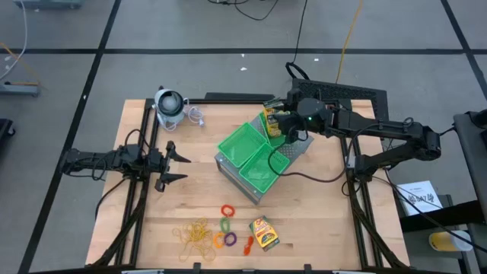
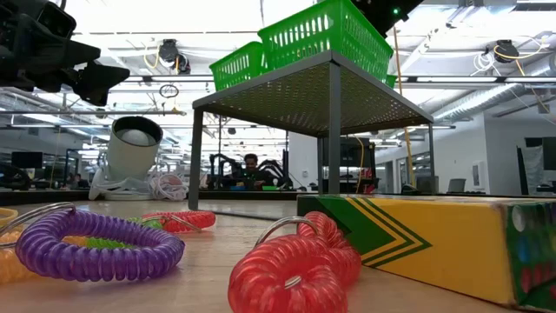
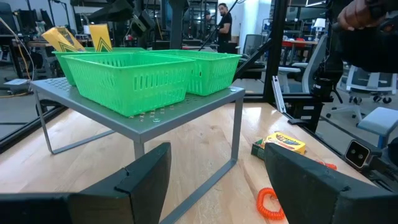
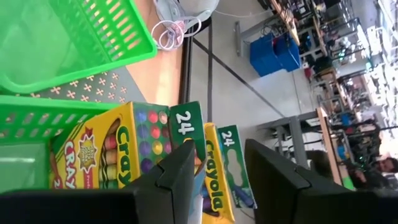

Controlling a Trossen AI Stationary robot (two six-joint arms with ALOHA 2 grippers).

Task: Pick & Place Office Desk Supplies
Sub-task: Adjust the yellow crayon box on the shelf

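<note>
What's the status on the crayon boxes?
Right pincer open over two crayon boxes in the far green tray. Left pincer open, waiting. Third box on table.

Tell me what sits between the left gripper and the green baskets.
Only bare wooden table between left gripper and green baskets, seen in the high view.

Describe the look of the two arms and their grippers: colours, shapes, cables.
Both arms are black, slim and jointed. The left gripper ends in two flat, pointed black fingers with broad matte faces. The right gripper has the same blocky black fingers; a small green light glows on its wrist, and a thin black cable loops beside the arm.
</note>
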